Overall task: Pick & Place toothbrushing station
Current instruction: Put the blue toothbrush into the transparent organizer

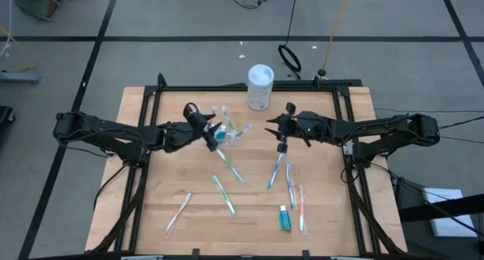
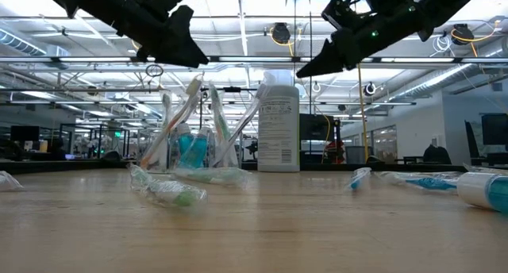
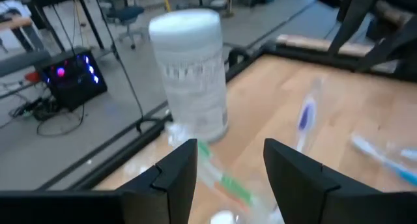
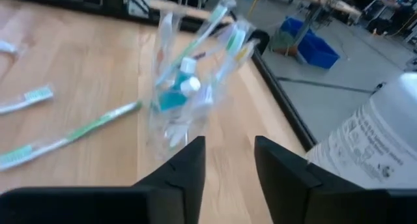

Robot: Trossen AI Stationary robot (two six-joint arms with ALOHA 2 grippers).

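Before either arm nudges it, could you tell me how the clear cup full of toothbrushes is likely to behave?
The clear cup probably tips easily: the toothbrushes in it stand well above its rim and lean outward. It looks thin and light, so a push may slide it across the wooden table. Its smooth wall could be slippery to grasp.

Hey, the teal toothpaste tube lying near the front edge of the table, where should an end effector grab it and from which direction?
Take the toothpaste tube across its teal body, near mid-length, coming straight down from above. It lies flat on the table, so only its top and long sides are free. An orange toothbrush lies close beside it, so set the fingers carefully on that side. The right end effector looks nearer.
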